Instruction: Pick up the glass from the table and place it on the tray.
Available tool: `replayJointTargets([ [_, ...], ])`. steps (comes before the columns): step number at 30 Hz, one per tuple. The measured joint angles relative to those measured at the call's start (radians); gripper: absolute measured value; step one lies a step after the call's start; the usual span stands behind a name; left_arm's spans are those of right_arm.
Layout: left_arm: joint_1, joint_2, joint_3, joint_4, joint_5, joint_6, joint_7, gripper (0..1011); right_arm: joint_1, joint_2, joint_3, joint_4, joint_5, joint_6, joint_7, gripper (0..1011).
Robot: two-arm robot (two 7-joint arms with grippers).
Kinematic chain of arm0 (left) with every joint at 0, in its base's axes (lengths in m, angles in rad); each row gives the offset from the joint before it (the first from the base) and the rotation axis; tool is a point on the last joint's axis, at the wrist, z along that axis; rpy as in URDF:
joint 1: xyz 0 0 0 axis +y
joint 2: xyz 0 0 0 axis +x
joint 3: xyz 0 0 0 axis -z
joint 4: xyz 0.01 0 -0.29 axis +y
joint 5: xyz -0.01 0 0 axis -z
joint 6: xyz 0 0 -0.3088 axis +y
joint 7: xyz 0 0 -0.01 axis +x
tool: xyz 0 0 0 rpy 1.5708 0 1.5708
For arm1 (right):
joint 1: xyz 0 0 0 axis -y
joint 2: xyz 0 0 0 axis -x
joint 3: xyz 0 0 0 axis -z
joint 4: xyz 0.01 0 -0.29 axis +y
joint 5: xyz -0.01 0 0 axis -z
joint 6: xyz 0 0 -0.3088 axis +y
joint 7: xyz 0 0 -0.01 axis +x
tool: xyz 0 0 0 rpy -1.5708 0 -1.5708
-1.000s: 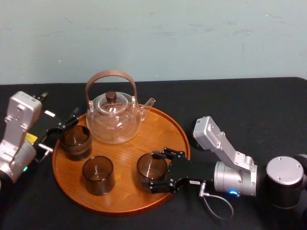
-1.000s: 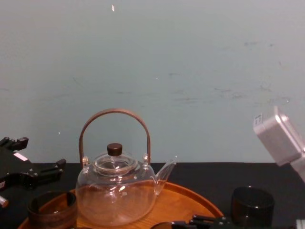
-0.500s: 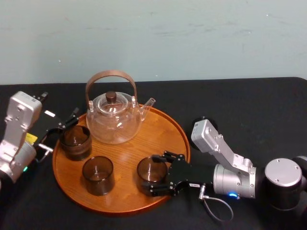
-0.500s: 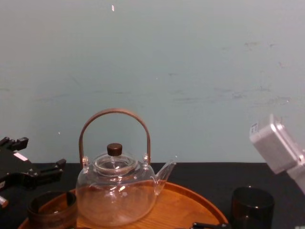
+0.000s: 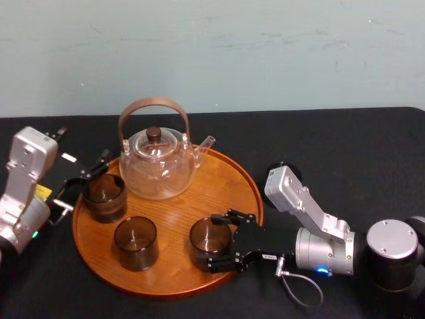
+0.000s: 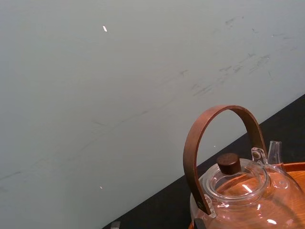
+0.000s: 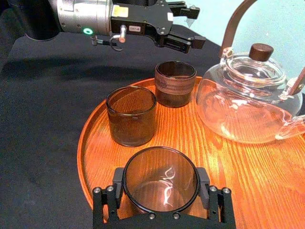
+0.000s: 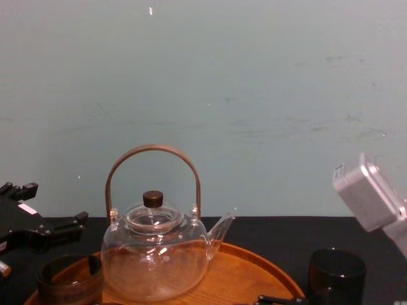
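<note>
Reaching in low across the tray's (image 5: 226,185) right rim, right gripper (image 5: 214,240) open around the glass (image 7: 160,179), pads on opposite sides of its wall in the right wrist view. Glass upright, base apparently down on the wood near the tray's front-right edge. Probably put there for a clear sideways approach, well apart from the glass teapot (image 5: 158,163) at the back and beside a second smoky tumbler (image 5: 135,242) near the front edge. Grasp judged not yet made, with closing the fingers on the glass still left.

Parked at the tray's left edge, left gripper (image 7: 196,25) with fingers spread and nothing between them, just beside the brown-banded cup (image 5: 105,196).

Underneath, a table (image 5: 345,143) in plain black cloth. On the cloth off the tray's right rim, another dark tumbler (image 8: 337,274). Behind the table's back edge, a pale blue-green wall (image 5: 265,53), scuffed and bare.
</note>
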Motion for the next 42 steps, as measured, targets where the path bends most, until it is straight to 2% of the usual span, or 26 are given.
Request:
replayJointTargets([
  [3,0.0,0.0,0.0,0.0,0.0,0.0,0.0,1001,0.0,0.0,0.0,0.0,0.0,0.0,0.0,1000],
  [21,0.0,0.0,0.0,0.0,0.0,0.0,0.0,1002,0.0,0.0,0.002,-0.001,0.002,0.0,0.0,1002],
  [30,0.0,0.0,0.0,0.0,0.0,0.0,0.0,1001,-0.036,0.063,0.033,-0.057,0.039,-0.019,0.026,1002],
  [42,0.0,0.0,0.0,0.0,0.0,0.0,0.0,1001,-0.137,0.171,0.107,-0.166,0.095,-0.034,0.003,1002],
])
